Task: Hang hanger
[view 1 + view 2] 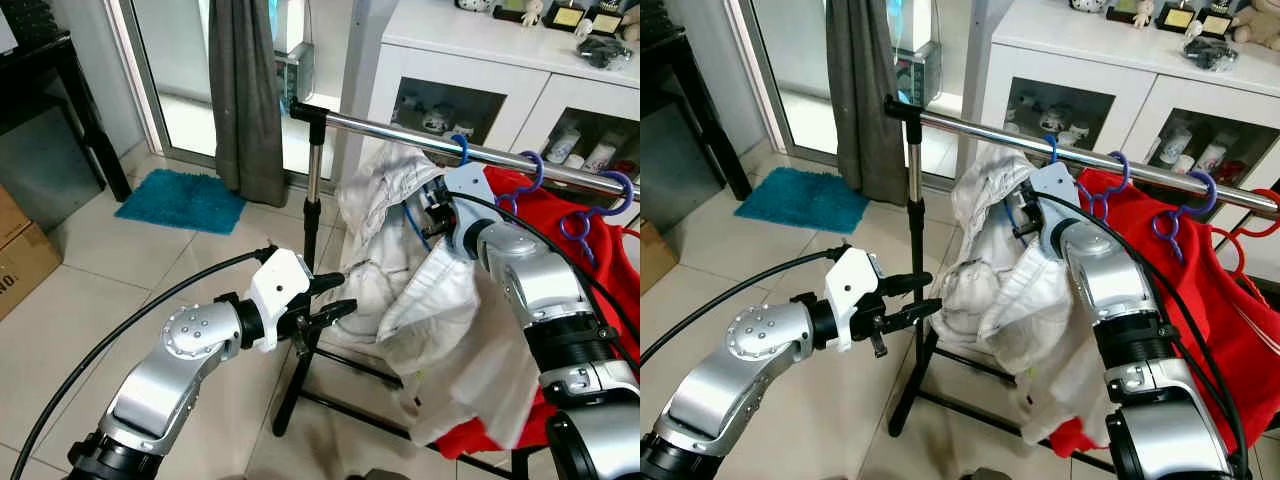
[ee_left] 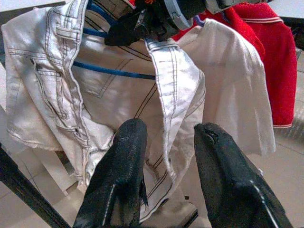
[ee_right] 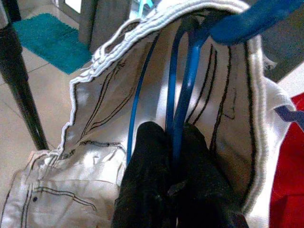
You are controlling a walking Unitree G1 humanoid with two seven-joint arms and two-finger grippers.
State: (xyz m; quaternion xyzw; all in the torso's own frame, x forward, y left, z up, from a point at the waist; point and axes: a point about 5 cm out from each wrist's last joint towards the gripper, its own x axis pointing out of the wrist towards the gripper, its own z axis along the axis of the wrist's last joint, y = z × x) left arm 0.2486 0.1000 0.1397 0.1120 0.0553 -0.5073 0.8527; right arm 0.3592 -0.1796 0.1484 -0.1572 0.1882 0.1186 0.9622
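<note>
Right end effector (image 3: 173,142) is pinched shut on the thin blue plastic hanger (image 3: 183,95) carrying a white denim jacket (image 1: 400,260), its hook right at the chrome rail (image 1: 400,131), probably to seat it. Left end effector (image 1: 335,296) hovers open beside the jacket, holding nothing.

Home interior — tiled floor (image 1: 120,300), white display cabinet (image 1: 470,60), garment rail (image 1: 400,131), curtain (image 1: 245,90)
</note>
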